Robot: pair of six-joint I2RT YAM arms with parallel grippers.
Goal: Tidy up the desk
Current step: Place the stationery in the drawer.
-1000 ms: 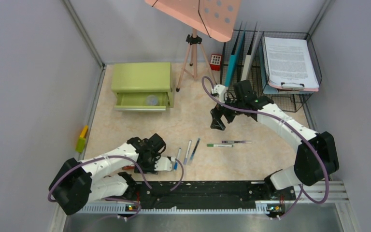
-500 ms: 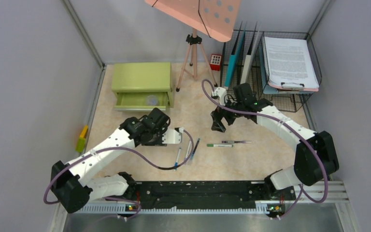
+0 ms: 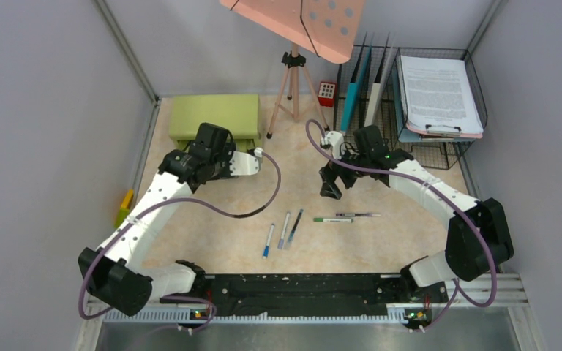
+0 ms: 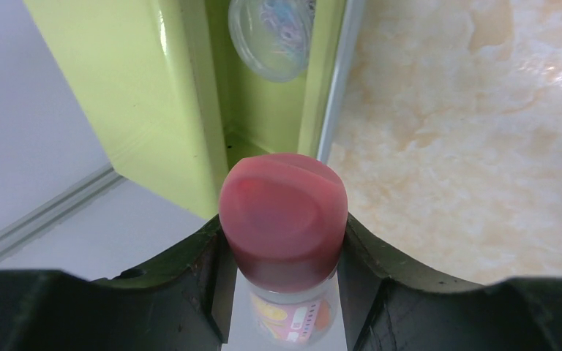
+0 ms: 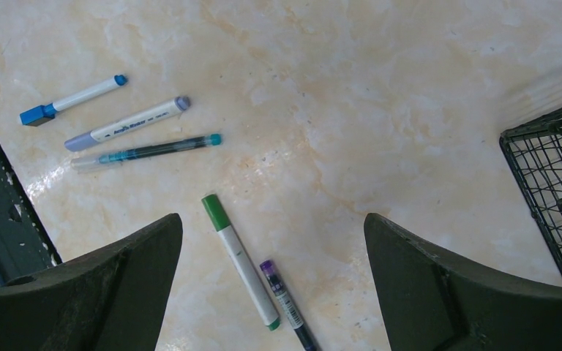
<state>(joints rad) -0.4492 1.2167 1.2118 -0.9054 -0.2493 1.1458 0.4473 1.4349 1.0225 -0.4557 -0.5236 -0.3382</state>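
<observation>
Bottle (image 4: 284,219), red-capped, gripped in left jaws, right jaws wide and empty: centre over green drawer (image 4: 263,124), lower beside seemingly clip-filled tub (image 4: 272,36).

Surfaces as found:
- The desk (image 5: 380,110) is smooth and marbled, with a light sheen.
- The red cap (image 4: 284,212), between the left fingers (image 4: 183,292), is smooth satin plastic.
- The green cabinet (image 4: 132,88), beyond those fingertips, has a glossy lacquered look.
- The wire basket (image 5: 556,175), to one side of the right fingers (image 5: 476,300), is black metal mesh.
- Both sets of fingers are matt black.

Green cabinet (image 3: 214,113), tripod (image 3: 293,58), wire tray (image 3: 448,155), stacked papers (image 3: 439,91), blue-capped marker (image 3: 268,241).
</observation>
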